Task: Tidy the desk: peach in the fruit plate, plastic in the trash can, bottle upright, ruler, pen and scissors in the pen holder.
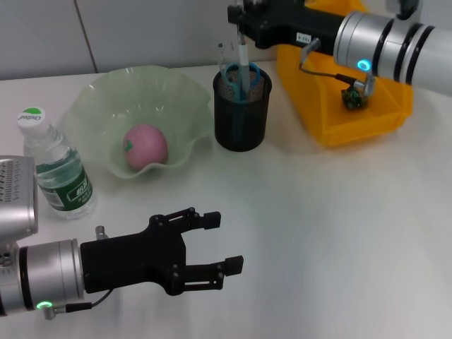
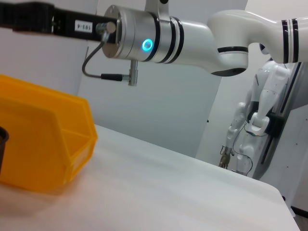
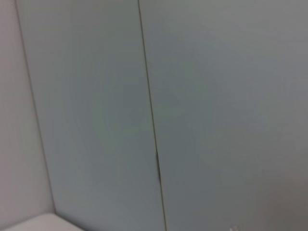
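Note:
A pink peach (image 1: 145, 145) lies in the green wavy fruit plate (image 1: 95, 106). A water bottle (image 1: 55, 169) stands upright at the far left. The black mesh pen holder (image 1: 242, 116) holds blue-handled scissors (image 1: 233, 76) and a clear ruler (image 1: 223, 55). My right gripper (image 1: 241, 30) hangs right above the holder, shut on a white pen (image 1: 244, 65) whose lower end is inside the holder. My left gripper (image 1: 224, 244) is open and empty, low over the table's front. The right wrist view shows only a wall.
An orange bin (image 1: 321, 123) stands right of the holder, under my right arm, with a small dark green thing (image 1: 351, 97) in it. The bin (image 2: 43, 144) and right arm (image 2: 159, 43) also show in the left wrist view.

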